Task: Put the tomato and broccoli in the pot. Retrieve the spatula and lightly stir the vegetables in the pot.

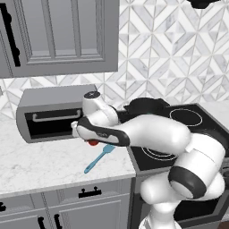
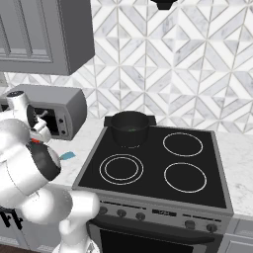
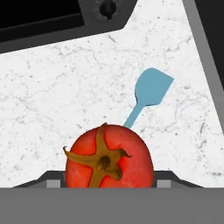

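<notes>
The pincer (image 1: 92, 141) hangs low over the white marble bench (image 1: 40, 165), its jaws partly closed on the tomato (image 3: 109, 156). In the hand view the tomato sits squarely between the finger tips, with its brown-green stem star facing the camera. In the left base view, a sliver of red shows just beneath the hand.

Behind the pincer, to its left, a grey toaster oven (image 1: 53, 112) stands on the bench against the tiled wall.

The spatula (image 1: 98, 158) lies flat on the bench just beside and below the pincer. Its blade is near the tomato, and its handle runs away towards the bench's front edge. In the hand view, its light blue blade (image 3: 152, 87) shows past the tomato and apart from it.

Well to the right of the pincer is the black stove top (image 2: 158, 168). The pot (image 2: 129, 127) stands upright on its rear left burner, far from the hand. A small green patch shows inside the pot; whether this is the broccoli cannot be confirmed.
</notes>
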